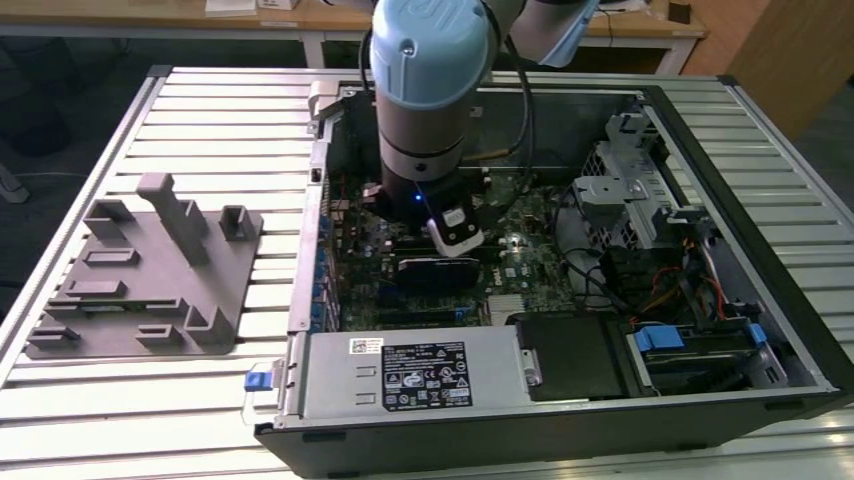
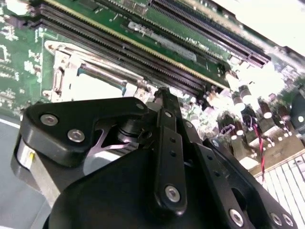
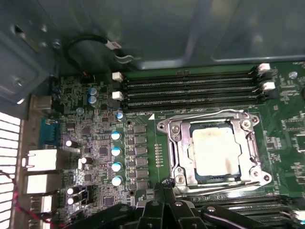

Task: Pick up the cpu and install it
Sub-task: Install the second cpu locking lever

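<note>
Looking at the exterior view, you have the arm [image 1: 422,110] reaching down into the open computer case [image 1: 694,330], over the middle of the green board. In the second wrist view the gripper's fingers are pressed together, so I can tell that it is clenched, with nothing held. In the first wrist view the cpu [image 3: 214,151] lies inside the metal socket frame [image 3: 174,143] beside the memory slots [image 3: 190,90]; judge it seated only if it sits flat and square.

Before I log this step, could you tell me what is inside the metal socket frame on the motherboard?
In the first wrist view the cpu lies flat inside the socket frame, its shiny top exposed. The socket contacts beneath it are covered and cannot be seen.
</note>
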`<state>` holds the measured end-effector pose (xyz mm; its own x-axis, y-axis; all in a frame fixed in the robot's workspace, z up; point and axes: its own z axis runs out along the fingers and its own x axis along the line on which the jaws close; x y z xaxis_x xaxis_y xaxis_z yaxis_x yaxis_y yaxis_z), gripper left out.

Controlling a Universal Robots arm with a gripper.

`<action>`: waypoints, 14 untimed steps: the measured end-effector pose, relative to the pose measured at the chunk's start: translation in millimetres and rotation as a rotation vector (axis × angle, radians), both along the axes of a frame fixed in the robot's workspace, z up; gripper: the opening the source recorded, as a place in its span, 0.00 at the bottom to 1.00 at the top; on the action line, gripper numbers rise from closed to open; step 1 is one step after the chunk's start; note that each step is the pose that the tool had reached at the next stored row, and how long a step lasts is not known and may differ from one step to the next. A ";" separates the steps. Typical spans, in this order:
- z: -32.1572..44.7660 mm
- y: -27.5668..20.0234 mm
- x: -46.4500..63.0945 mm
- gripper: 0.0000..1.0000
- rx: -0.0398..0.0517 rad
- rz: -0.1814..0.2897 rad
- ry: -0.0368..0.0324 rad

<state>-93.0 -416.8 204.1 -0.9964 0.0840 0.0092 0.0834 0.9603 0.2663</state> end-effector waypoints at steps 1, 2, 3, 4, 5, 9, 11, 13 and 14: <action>2.7 0.0 0.0 0.11 -0.0001 0.000 0.0001; 5.3 0.0 0.0 0.11 -0.0002 0.000 0.0001; 7.7 0.0 0.1 0.11 -0.0005 0.000 0.0001; 10.0 0.0 0.2 0.11 -0.0012 0.000 0.0000; 11.9 0.0 0.3 0.11 -0.0025 0.000 0.0000; 17.7 0.1 0.8 0.11 -0.0115 0.000 0.0000; 18.7 0.1 0.9 0.11 -0.0169 0.000 -0.0001; 18.8 0.0 0.8 0.11 -0.0178 0.000 0.0000; 18.8 0.0 0.8 0.11 -0.0179 0.000 0.0000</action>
<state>-92.2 -416.8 222.8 -0.9964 0.0842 0.0076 0.0834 0.9649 0.2490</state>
